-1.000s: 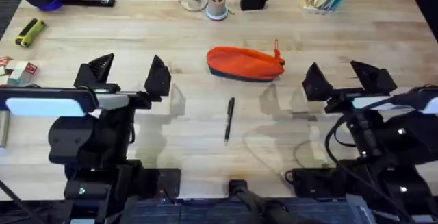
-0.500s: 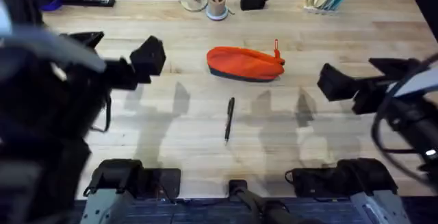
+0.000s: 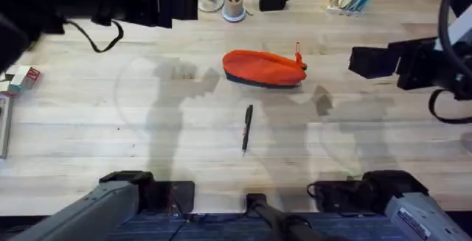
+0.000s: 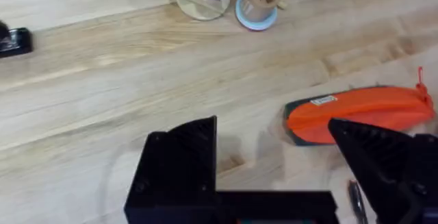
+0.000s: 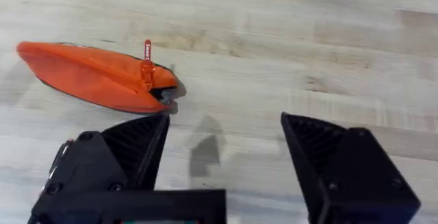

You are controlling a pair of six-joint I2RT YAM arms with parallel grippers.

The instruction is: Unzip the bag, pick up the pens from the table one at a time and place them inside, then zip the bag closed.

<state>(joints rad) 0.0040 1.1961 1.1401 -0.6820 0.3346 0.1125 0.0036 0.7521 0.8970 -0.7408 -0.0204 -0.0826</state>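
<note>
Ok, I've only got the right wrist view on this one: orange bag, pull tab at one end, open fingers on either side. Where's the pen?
Observer: The pen lies on the table on the near side of the bag, apart from it, with nothing touching it.
Operator: And the other arm?
Observer: The left gripper shows toward the far left in the overhead view, open and holding nothing.
Operator: Anything beyond the bag?
Observer: A brown cup stands near the table's far edge, well clear of the bag.
</note>
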